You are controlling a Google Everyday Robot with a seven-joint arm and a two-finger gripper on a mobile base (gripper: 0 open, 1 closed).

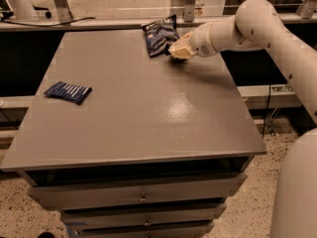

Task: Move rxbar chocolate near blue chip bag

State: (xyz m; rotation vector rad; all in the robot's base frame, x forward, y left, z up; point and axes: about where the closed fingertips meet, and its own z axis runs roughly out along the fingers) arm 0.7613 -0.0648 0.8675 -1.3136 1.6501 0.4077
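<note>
The blue chip bag (pixel 160 35), puffy and dark blue with white print, lies near the far edge of the grey table (pixel 133 108). My gripper (pixel 179 49) hangs low over the table right beside the bag's right edge, at the end of the white arm (pixel 247 26) that reaches in from the right. The rxbar chocolate does not show; if it is at the gripper, the gripper hides it. Only a dark patch shows under the gripper tip.
A flat blue bar wrapper with white stripes (pixel 68 91) lies at the table's left side. Drawers (pixel 143 198) sit below the table front. A rail with metal posts (pixel 62 4) runs behind the far edge.
</note>
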